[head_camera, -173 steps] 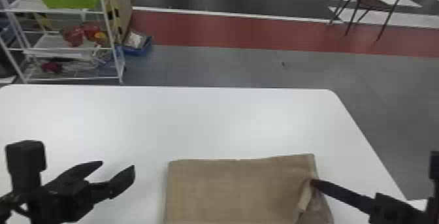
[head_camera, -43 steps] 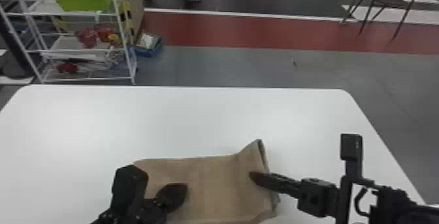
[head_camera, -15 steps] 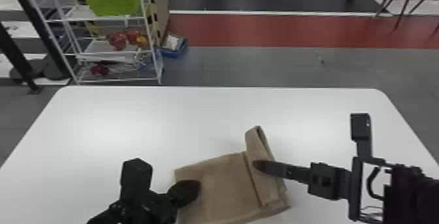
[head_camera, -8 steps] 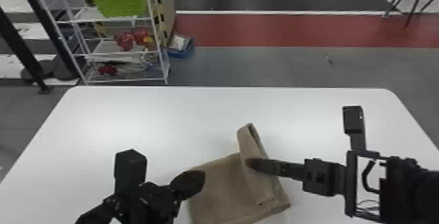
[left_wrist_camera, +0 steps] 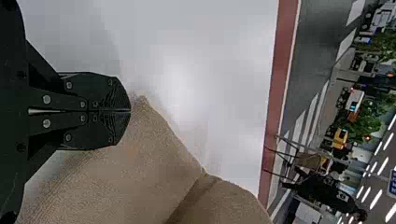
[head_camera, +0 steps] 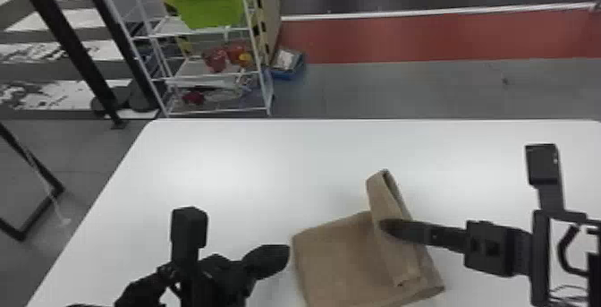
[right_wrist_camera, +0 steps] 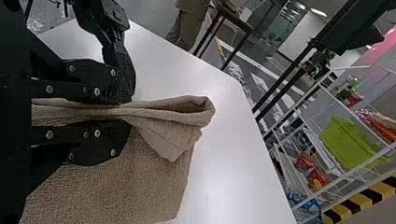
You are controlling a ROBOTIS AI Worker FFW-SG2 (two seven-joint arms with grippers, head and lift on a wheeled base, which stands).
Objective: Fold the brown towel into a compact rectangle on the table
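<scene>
The brown towel (head_camera: 335, 257) lies on the white table, its right part raised into an upright fold. My right gripper (head_camera: 393, 230) is at that fold from the right side. In the right wrist view, my right gripper (right_wrist_camera: 126, 111) is shut on a bunched layer of the towel (right_wrist_camera: 140, 186), its looped end sticking out past the fingertips. My left gripper (head_camera: 286, 257) is beside the towel's left edge. The left wrist view has my left gripper (left_wrist_camera: 130, 111) with its fingers together at a corner of the towel (left_wrist_camera: 135, 172); nothing shows between the tips.
The white table (head_camera: 250, 158) extends behind and left of the towel. Beyond its far edge stands a wire shelf (head_camera: 205, 73) with a green bin (head_camera: 210, 2), a blue box (head_camera: 286, 64) beside it on the floor.
Over the last second the head view has swung leftward. The left gripper has drawn away from the towel's surface to its left edge. The right gripper keeps hold of the raised fold.
</scene>
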